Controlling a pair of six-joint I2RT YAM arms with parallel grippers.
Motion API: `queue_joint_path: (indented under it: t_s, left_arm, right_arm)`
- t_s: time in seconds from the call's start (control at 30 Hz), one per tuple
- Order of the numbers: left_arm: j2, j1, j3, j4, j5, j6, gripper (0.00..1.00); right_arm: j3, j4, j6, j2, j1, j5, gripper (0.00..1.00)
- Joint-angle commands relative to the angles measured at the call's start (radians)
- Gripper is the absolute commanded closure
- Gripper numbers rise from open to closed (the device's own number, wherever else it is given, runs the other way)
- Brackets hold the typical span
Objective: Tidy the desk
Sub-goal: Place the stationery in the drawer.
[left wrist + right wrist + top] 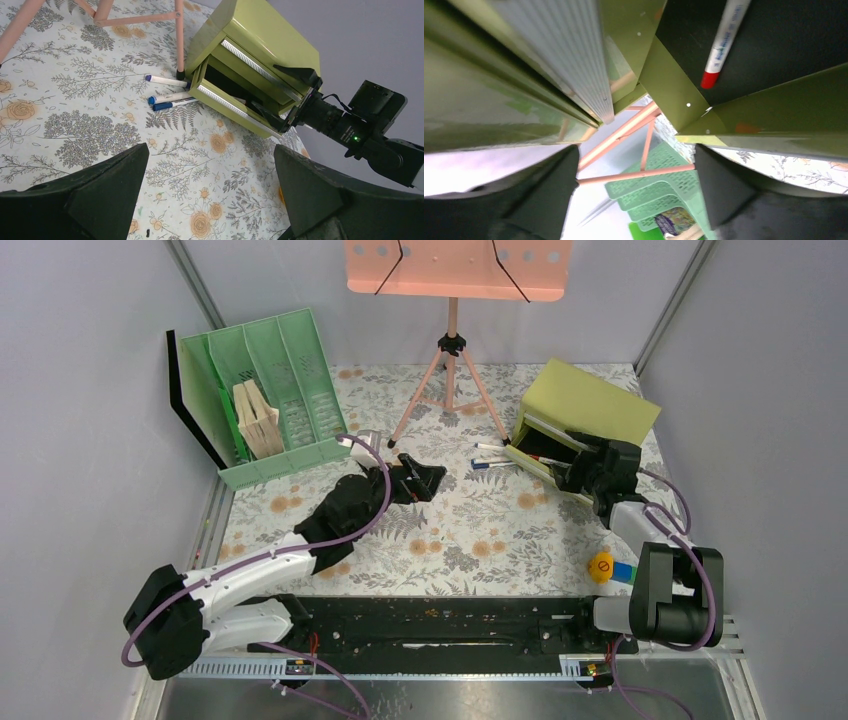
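Desk (480, 530), floral print, lying under everything and filling the middle of the top view.

Containers:
- At desk's right rear, olive drawer box (590, 400) with one drawer (230, 107) pulled out toward desk centre. Inside, a white marker with red cap (724, 42) on the dark drawer floor.
- Just outside the drawer's end, three blue-capped markers (167, 92) loose on the print, close to a foot of the pink music stand (450, 370).
- At left rear, green file organiser (300, 370), leaning back beside a black panel (185, 390). Holds tan flat pieces (258, 420) in one slot; other slots hard to read.

Arms:
- Right arm stretched forward, right gripper (636, 160) nosed in at the open drawer, fingers apart, nothing between them.
- Left arm reaching diagonally to mid-desk, left gripper (210, 155) above the print, fingers spread wide, empty, facing the drawer box.
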Motion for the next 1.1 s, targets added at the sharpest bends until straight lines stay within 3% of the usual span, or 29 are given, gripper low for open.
queue_joint_path:
  t_s: [0.0,0.4,0.6,0.77,0.83,0.97,1.07]
  left_arm:
    - [-0.022,0.001,0.017,0.066,0.024,-0.008,0.01]
    - [-0.016,0.004,0.036,0.061,0.048,0.032,0.01]
    - [0.03,0.05,0.166,-0.127,0.223,0.1,0.01]
    - [0.126,0.123,0.28,-0.239,0.588,0.154,0.01]
    - [0.172,0.169,0.281,-0.195,0.701,0.091,0.01]
    - [0.309,0.277,0.273,-0.125,0.824,-0.24,0.01]
    - [0.414,0.326,0.271,-0.049,0.921,-0.364,0.01]
  right_arm:
    - [0.023,0.028,-0.014,-0.02,-0.013,0.035,0.01]
    - [-0.004,0.023,-0.022,-0.056,-0.017,0.011,0.0]
    - [0.003,-0.009,-0.038,-0.07,-0.018,-0.011,0.01]
    - [-0.017,-0.037,-0.049,-0.089,-0.018,-0.022,0.0]
    - [-0.026,-0.039,-0.044,-0.092,-0.018,-0.027,0.01]
    - [-0.013,-0.067,-0.069,-0.098,-0.018,-0.058,0.01]
    - [-0.004,-0.102,-0.097,-0.11,-0.017,-0.084,0.0]
